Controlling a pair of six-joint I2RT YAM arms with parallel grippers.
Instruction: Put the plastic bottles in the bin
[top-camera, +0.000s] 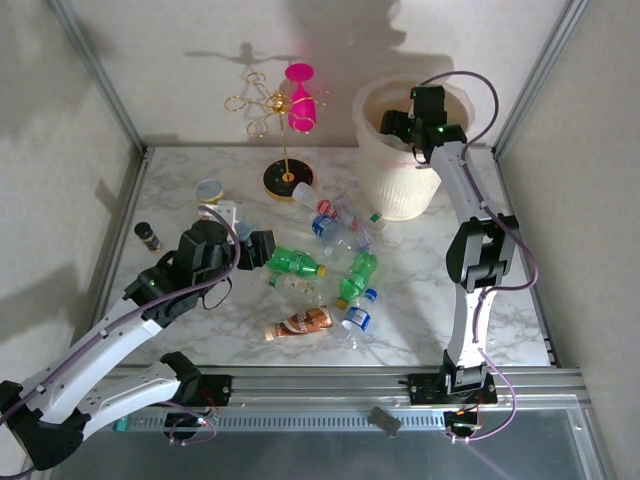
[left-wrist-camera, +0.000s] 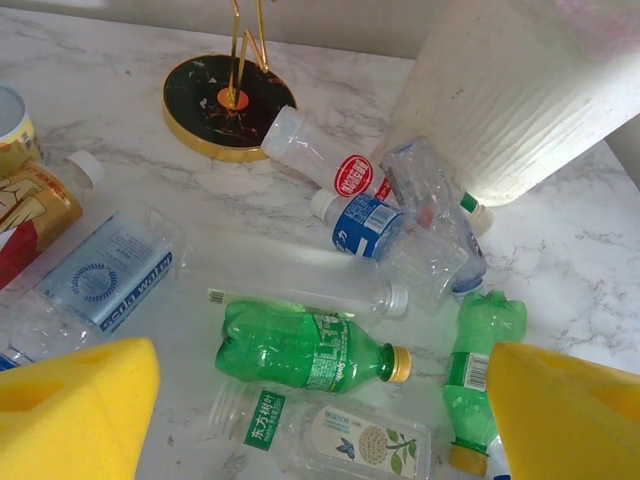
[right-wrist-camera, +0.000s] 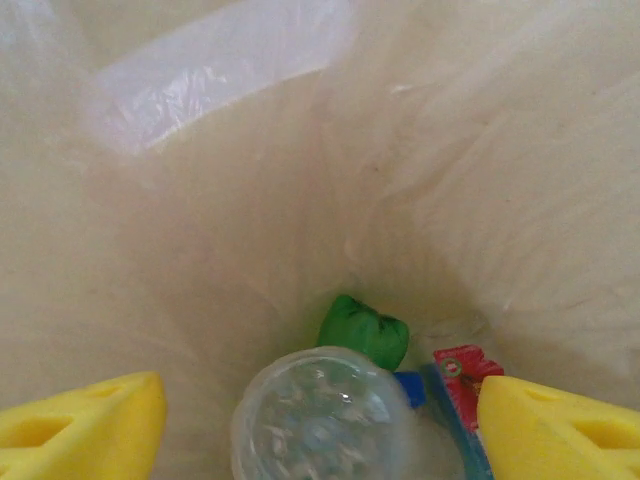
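Several plastic bottles lie in a heap mid-table. My left gripper (top-camera: 258, 250) (left-wrist-camera: 320, 395) hovers open over a green bottle (top-camera: 295, 262) (left-wrist-camera: 305, 350) with a yellow cap, its yellow pads (left-wrist-camera: 75, 405) wide on either side. A clear bottle with a green label (left-wrist-camera: 320, 432) lies just nearer, and a second green bottle (left-wrist-camera: 480, 365) to the right. The copper-brown bottle (top-camera: 300, 323) rests near the front. My right gripper (top-camera: 412, 125) (right-wrist-camera: 320, 405) hangs open inside the cream bin (top-camera: 400, 180) (right-wrist-camera: 450, 150). A clear bottle (right-wrist-camera: 325, 420) sits between its pads without touching them, above a green bottle (right-wrist-camera: 365, 330).
A gold wire stand (top-camera: 285, 150) with a pink glass (top-camera: 300, 100) stands at the back, its round base (left-wrist-camera: 215, 105) close to the heap. A yellow tub with a grey lid (top-camera: 209, 190) and a dark vial (top-camera: 147, 236) sit at the left.
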